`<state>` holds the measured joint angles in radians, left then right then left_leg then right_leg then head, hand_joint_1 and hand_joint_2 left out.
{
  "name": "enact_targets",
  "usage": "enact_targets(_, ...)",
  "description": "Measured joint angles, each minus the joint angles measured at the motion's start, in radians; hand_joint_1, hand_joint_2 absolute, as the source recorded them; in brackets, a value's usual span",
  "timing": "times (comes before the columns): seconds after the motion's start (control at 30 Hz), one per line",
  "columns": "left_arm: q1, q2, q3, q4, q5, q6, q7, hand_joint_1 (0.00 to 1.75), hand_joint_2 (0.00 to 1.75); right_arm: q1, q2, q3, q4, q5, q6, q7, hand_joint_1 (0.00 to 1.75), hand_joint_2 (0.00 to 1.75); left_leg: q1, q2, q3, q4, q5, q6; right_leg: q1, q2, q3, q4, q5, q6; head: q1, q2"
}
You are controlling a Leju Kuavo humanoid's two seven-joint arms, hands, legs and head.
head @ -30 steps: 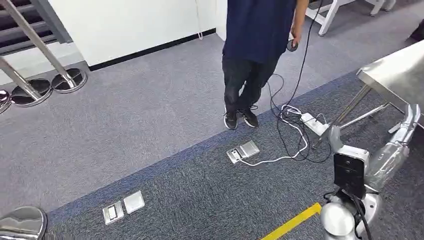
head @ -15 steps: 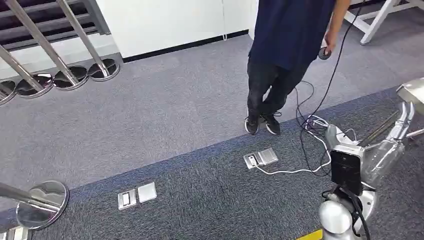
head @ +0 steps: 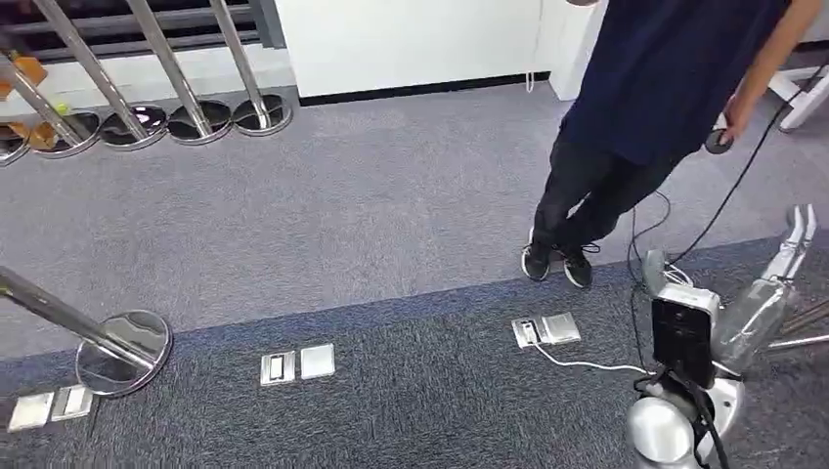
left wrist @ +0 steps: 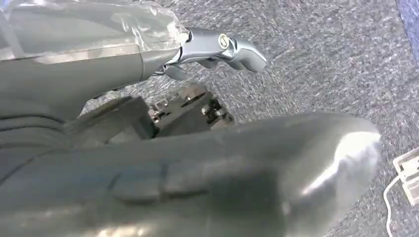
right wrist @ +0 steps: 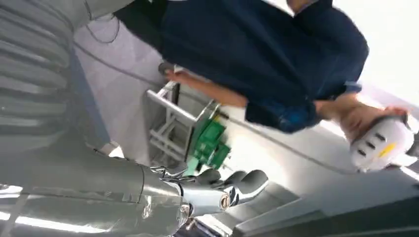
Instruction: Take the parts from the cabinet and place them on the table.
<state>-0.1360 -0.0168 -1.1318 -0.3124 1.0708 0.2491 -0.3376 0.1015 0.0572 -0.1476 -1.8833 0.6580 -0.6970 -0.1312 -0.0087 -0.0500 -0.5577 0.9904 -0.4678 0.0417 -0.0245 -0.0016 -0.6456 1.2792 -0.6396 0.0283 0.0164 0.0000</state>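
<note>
Step, judged: walking in search of cabinet. Keep arms tucked, steer wide of person [head: 665, 88] on right and floor cable [head: 587, 363].

Right hand [head: 794, 234] raised, fingers [right wrist: 249, 180] stretched out side by side, nothing in them. Left hand [left wrist: 217, 47] hangs over carpet; fingers' state: cannot tell.

Parts: place, pointing, long axis all impossible to tell; small green object [right wrist: 210, 145] far behind person may be one.

Person [head: 645, 107] cropped at the head view's top edge; left hand's fingers [left wrist: 217, 47] partly behind a blurred silver body part.
</note>
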Motion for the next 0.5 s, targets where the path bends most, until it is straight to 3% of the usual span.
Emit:
enact_targets(0.07,-0.002,0.000,0.000,0.000,-0.002,0.000,0.000,0.00,0.00,0.000,0.000,0.000,0.000,-0.001,0.000,-0.003,0.00,1.75,0.003,-0.028,0.002,0.011,-0.006,-0.008,-0.004,0.015,0.067,-0.166,0.104,-0.001,0.007,0.000)
enact_targets(0.1,-0.002,0.000,0.000,0.000,-0.003,0.000,0.000,0.00,0.00,0.000,0.000,0.000,0.000,-0.001,0.000,-0.006,0.00,1.75,0.005,-0.038,-0.003,0.019,-0.012,-0.013,-0.009,0.065,0.095,-0.243,0.128,-0.001,0.014,0.000)
enact_targets(0.13,-0.004,0.000,0.000,0.000,-0.003,0.000,0.001,0.00,0.00,0.002,0.000,0.000,0.000,-0.002,0.000,-0.007,0.00,1.75,0.001,-0.047,-0.012,0.031,-0.017,-0.021,-0.006,0.092,0.097,-0.250,0.113,-0.002,0.014,0.000)
enact_targets(0.17,-0.004,0.000,0.000,0.000,-0.004,0.000,0.001,0.00,0.00,0.005,0.000,0.000,0.000,-0.003,0.000,-0.008,0.00,1.75,0.003,-0.059,-0.017,0.033,-0.017,-0.026,-0.005,0.073,0.094,-0.248,0.118,-0.012,0.014,0.000)
enact_targets(0.23,-0.001,0.000,0.000,0.000,-0.008,0.000,0.002,0.00,0.00,0.005,0.000,0.000,0.000,-0.005,0.000,-0.008,0.00,1.75,0.009,-0.072,-0.020,0.026,-0.012,-0.038,0.003,0.056,0.095,-0.248,0.119,-0.024,0.010,0.000)
enact_targets(0.27,-0.001,0.000,0.000,0.000,-0.011,0.000,0.003,0.00,0.00,0.005,0.000,0.000,0.000,-0.005,0.000,-0.009,0.00,1.75,0.009,-0.083,-0.021,0.028,-0.012,-0.044,-0.003,0.044,0.098,-0.257,0.124,-0.032,0.009,0.000)
enact_targets(0.3,0.000,0.000,0.000,0.000,-0.011,0.000,0.004,0.00,0.00,0.004,0.000,0.000,0.000,-0.006,0.000,-0.009,0.00,1.75,0.007,-0.048,-0.021,0.047,-0.024,-0.046,-0.004,0.027,0.103,-0.262,0.127,-0.036,0.010,0.000)
enact_targets(0.33,-0.003,0.000,0.000,0.000,-0.013,-0.001,0.005,0.00,0.00,0.007,0.000,0.000,-0.002,-0.005,0.000,-0.009,0.00,1.75,0.004,-0.004,-0.041,0.087,-0.051,-0.052,-0.004,0.017,0.106,-0.263,0.126,-0.041,-0.006,0.000)
enact_targets(0.37,-0.005,0.000,0.000,0.000,-0.013,-0.003,0.005,0.00,0.00,0.008,0.000,0.000,-0.002,-0.005,0.000,-0.009,0.00,1.75,0.007,0.020,-0.074,0.153,-0.087,-0.058,-0.001,0.003,0.106,-0.263,0.125,-0.043,-0.014,0.000)
enact_targets(0.43,-0.006,0.000,0.000,0.000,-0.013,-0.005,0.006,0.00,0.00,0.010,0.000,0.000,-0.002,-0.006,0.000,-0.009,0.00,1.75,0.015,0.036,-0.153,0.311,-0.151,-0.065,0.004,-0.025,0.107,-0.263,0.121,-0.047,-0.017,0.000)
enact_targets(0.47,-0.004,-0.001,0.000,0.000,-0.014,-0.005,0.006,0.00,0.00,0.010,0.000,0.000,-0.002,-0.006,0.000,-0.009,0.00,1.75,0.017,0.037,-0.168,0.338,-0.150,-0.067,0.004,-0.037,0.108,-0.263,0.120,-0.047,-0.019,0.000)
enact_targets(0.5,-0.002,0.000,0.000,0.000,-0.014,-0.005,0.006,0.00,0.00,0.010,0.001,0.000,-0.002,-0.006,0.000,-0.009,0.00,1.75,0.018,0.038,-0.157,0.317,-0.129,-0.066,0.005,-0.049,0.109,-0.263,0.118,-0.046,-0.019,0.000)
